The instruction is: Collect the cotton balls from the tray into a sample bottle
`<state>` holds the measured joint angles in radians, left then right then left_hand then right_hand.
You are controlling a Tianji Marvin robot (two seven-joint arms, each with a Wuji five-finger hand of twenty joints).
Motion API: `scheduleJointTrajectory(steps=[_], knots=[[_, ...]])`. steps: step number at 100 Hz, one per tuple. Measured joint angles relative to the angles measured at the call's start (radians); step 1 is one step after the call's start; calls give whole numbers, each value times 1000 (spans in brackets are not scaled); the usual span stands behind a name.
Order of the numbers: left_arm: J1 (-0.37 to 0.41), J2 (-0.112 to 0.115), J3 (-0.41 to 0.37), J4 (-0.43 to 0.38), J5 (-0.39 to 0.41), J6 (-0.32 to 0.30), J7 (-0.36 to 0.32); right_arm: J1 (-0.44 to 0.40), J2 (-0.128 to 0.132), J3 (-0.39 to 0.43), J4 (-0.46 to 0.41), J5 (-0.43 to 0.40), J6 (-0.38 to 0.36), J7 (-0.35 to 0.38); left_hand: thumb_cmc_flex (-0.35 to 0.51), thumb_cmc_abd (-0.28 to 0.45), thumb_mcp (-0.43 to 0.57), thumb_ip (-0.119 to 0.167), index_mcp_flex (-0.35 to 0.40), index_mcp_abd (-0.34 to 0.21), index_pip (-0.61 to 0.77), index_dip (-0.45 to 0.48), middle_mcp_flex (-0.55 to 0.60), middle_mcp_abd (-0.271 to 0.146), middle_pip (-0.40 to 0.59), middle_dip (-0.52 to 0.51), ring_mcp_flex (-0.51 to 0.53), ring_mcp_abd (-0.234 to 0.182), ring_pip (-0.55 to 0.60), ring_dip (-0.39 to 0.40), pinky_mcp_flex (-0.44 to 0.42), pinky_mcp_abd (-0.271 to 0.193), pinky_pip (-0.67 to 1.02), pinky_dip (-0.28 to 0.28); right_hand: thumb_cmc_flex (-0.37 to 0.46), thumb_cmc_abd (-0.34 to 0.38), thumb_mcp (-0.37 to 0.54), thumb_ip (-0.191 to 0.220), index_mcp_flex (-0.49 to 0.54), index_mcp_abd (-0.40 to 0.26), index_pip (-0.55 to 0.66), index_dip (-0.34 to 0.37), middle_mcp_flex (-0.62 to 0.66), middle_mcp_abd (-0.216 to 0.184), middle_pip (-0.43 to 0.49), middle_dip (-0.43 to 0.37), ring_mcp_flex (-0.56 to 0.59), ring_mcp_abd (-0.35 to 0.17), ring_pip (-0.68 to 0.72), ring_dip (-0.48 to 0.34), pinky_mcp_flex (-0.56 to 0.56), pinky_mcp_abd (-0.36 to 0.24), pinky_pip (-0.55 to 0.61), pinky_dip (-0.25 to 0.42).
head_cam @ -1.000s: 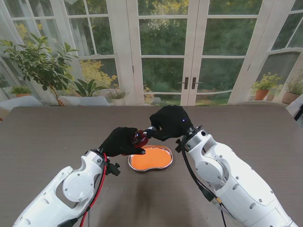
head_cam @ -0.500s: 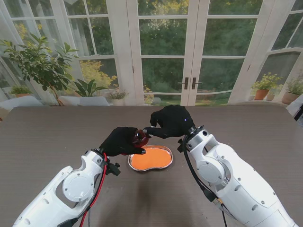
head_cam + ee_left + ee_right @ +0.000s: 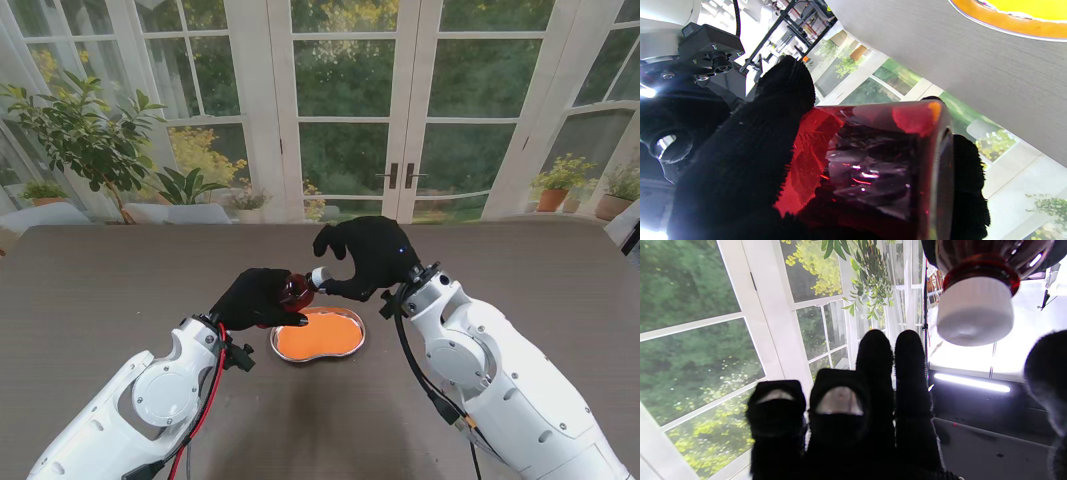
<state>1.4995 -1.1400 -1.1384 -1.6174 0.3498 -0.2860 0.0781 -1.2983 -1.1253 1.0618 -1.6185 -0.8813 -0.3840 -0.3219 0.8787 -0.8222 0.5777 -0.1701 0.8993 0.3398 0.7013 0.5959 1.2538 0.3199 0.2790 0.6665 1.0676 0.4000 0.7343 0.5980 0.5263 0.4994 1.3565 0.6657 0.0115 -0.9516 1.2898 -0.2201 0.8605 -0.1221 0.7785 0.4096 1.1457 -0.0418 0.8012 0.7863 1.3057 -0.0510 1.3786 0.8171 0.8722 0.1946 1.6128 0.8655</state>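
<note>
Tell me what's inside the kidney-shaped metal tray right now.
The kidney-shaped metal tray shows only a flat orange lining; no cotton balls are visible. Its far left corner is hidden behind the dark red bottle held in the left hand.

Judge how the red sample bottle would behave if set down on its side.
The sample bottle looks rigid, keeping its shape in the left hand. Its rounded body would probably roll. The glossy wall may be slippery, and the ribbed white cap should give better purchase.
</note>
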Motion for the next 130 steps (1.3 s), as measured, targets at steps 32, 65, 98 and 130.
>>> scheduleJointTrajectory(steps=[32,65,98,130], knots=[[0,0,0,0,0,1,0,16,1,-20,37,-51,-19,-86,0,0,0,0,0,0,0,0,0,0,0,0,0,0,0,0,0,0,0,1,82,-258,75,-26,95,-19,26,0,1,-3,10,-2,0,-23,6,0,23,-1,-7,0],[0,0,1,0,0,1,1,25,-3,-44,54,-60,-16,-125,0,0,0,0,0,0,0,0,0,0,0,0,0,0,0,0,0,0,0,1,144,-273,84,-26,196,-22,51,0,63,-13,13,-2,0,-25,60,25,61,-2,-7,0],[0,0,0,1,0,0,1,29,-7,-54,58,-53,-12,-134,0,0,0,0,0,0,0,0,0,0,0,0,0,0,0,0,0,0,0,2,179,-270,84,-147,247,-17,102,-76,123,-21,13,-1,7,-23,109,55,87,-2,-7,0],[1,0,-1,1,1,1,0,30,-8,-56,56,-41,-6,-118,0,0,0,0,0,0,0,0,0,0,0,0,0,0,0,0,0,0,0,2,178,-234,84,-198,269,-14,128,-127,159,-22,13,1,10,-10,138,67,98,-2,-7,-1]])
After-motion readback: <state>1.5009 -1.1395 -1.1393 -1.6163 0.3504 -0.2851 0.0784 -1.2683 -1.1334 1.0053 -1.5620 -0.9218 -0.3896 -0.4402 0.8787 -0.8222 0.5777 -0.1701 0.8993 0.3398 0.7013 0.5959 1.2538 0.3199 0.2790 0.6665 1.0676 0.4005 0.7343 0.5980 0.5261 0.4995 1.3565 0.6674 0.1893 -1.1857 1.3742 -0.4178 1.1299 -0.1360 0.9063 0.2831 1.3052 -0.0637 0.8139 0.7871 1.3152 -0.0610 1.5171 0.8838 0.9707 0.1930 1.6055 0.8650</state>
